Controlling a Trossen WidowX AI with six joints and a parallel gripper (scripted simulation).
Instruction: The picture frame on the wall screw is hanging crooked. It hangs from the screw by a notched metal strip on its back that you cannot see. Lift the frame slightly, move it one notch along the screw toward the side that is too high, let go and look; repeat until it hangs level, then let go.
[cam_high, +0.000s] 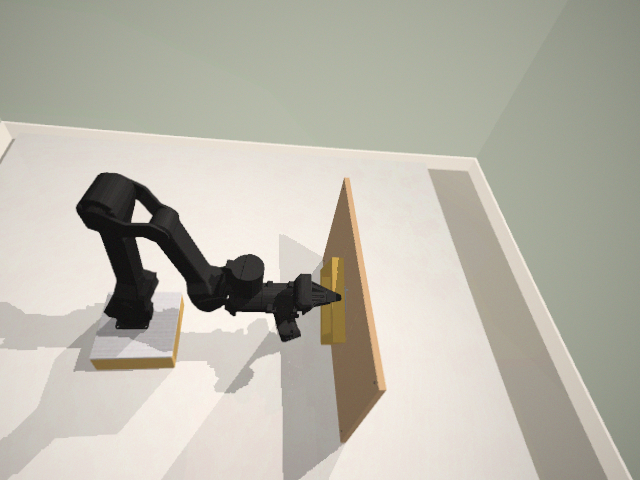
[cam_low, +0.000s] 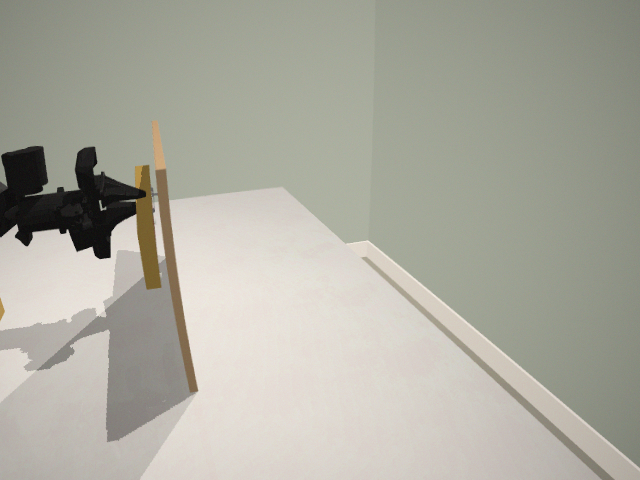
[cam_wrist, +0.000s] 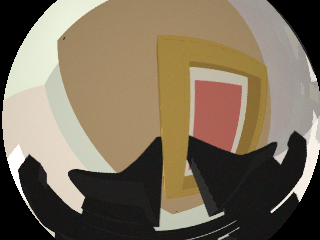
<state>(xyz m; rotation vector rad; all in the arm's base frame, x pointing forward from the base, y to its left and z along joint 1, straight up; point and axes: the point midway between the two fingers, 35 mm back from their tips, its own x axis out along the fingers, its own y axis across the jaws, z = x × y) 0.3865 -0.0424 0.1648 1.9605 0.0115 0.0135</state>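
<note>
The picture frame (cam_wrist: 175, 120) is mustard yellow around a red picture (with a pale border). The wall board (cam_high: 356, 320) is tan; the gripper (cam_high: 334, 297) is black
</note>
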